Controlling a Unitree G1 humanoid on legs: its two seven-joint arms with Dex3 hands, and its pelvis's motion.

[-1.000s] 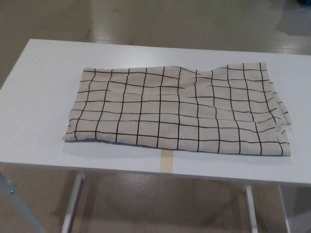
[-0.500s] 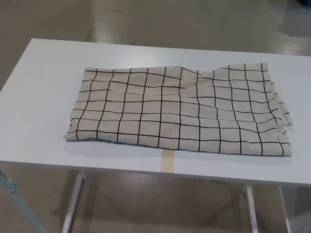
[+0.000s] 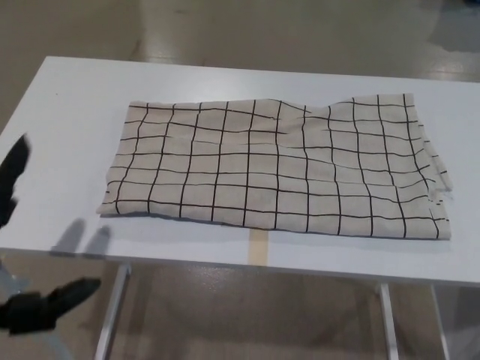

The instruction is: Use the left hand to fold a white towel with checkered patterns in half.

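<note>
your left hand (image 3: 19, 247) has just come into view at the picture's left edge, where a moment ago no hand showed. its fingers are spread apart and hold nothing; it hangs well short of the checkered towel (image 3: 277, 169). the towel lies flat and already folded in layers across the white table (image 3: 67, 97), unmoved. judgement: approach begun, new fold not started. right hand not in view.

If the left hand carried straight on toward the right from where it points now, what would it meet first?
Probably the towel's near-left corner, across bare table. The left hand shows only partly at the picture's edge, so height is unclear.
</note>
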